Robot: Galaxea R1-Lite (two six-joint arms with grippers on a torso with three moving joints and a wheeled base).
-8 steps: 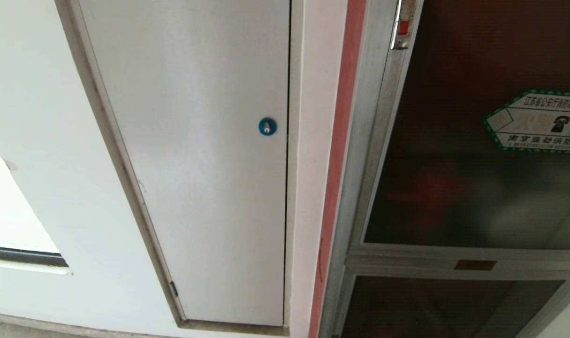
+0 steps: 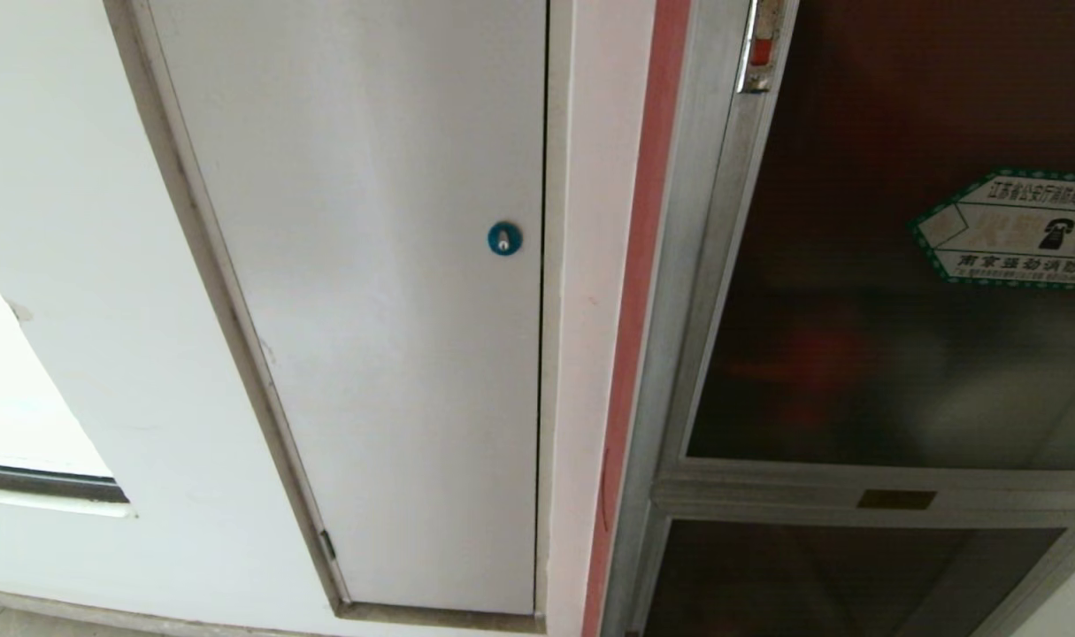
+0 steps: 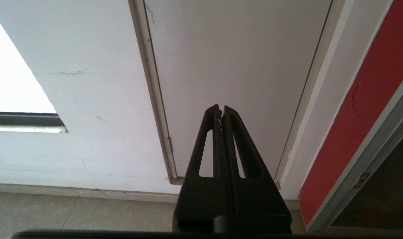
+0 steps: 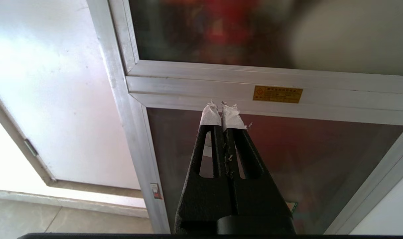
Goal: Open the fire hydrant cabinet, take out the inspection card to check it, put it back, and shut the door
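A: What fills the head view?

B: A pale wall with two doors side by side. The largest thing is a plain white door [image 2: 360, 301] on the left, shut, with a small round blue lock [image 2: 504, 238] near its right edge. A red strip [image 2: 630, 336] runs down the wall just right of it.

A: And the fire hydrant cabinet?

B: The fire hydrant cabinet [image 2: 679, 372] stands at the right of the head view, its silver metal frame touching the red strip. Its door [image 2: 891, 354], a dark tinted glass panel, is shut. Blurred red and pale shapes show through the glass; I cannot tell what they are. Below it sits a smaller dark panel [image 2: 820, 575] in the same frame.

A: Any marks on the door?

B: A white sticker with a green border [image 2: 1015, 230] at the right edge, partly cut off, and a small latch with a red mark [image 2: 761, 49] at the upper left of the frame. A small brass-coloured plate [image 2: 896, 499] sits on the crossbar.

A: Where are the tools?

B: Neither shows in the head view. The left tool [image 3: 221, 109], black, points at the lower part of the white door, its fingers pressed together and empty. The right tool [image 4: 221, 105], tips wrapped in white tape, points at the cabinet's crossbar near the plate, fingers together, holding nothing.
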